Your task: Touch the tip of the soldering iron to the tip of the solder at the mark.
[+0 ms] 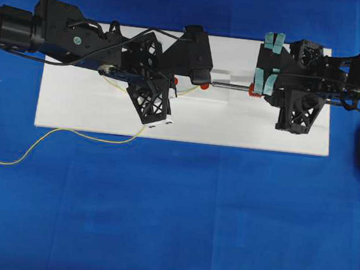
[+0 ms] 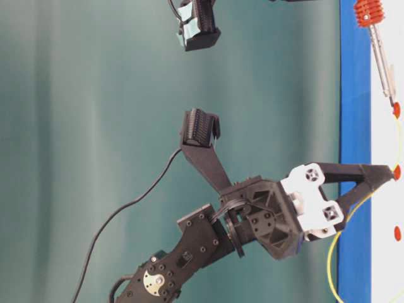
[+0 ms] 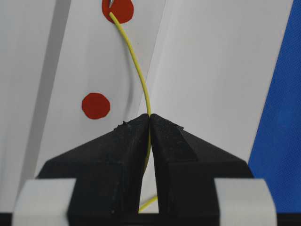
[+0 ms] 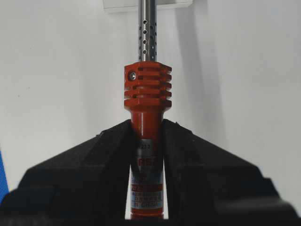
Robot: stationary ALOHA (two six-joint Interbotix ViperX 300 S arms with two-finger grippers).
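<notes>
My left gripper (image 3: 150,117) is shut on the yellow solder (image 3: 141,80). The wire curves up from the fingertips to its tip (image 3: 111,15), which lies on the far red mark (image 3: 120,9). The soldering iron's pointed tip (image 3: 110,3) comes down onto that same mark, right at the solder's end. My right gripper (image 4: 147,125) is shut on the orange-red iron body below the ribbed collar (image 4: 147,87). From overhead, the iron's shaft (image 1: 229,85) runs left from the right gripper (image 1: 267,90) towards the left gripper (image 1: 167,86). In the table-level view the shaft (image 2: 382,60) slants to the mark (image 2: 396,109).
A white board (image 1: 75,99) lies on blue cloth (image 1: 171,223). A second red mark (image 3: 95,105) sits just left of my left fingertips, and a third (image 2: 398,233) shows in the table-level view. The solder's slack (image 1: 52,132) trails off the board's front left edge.
</notes>
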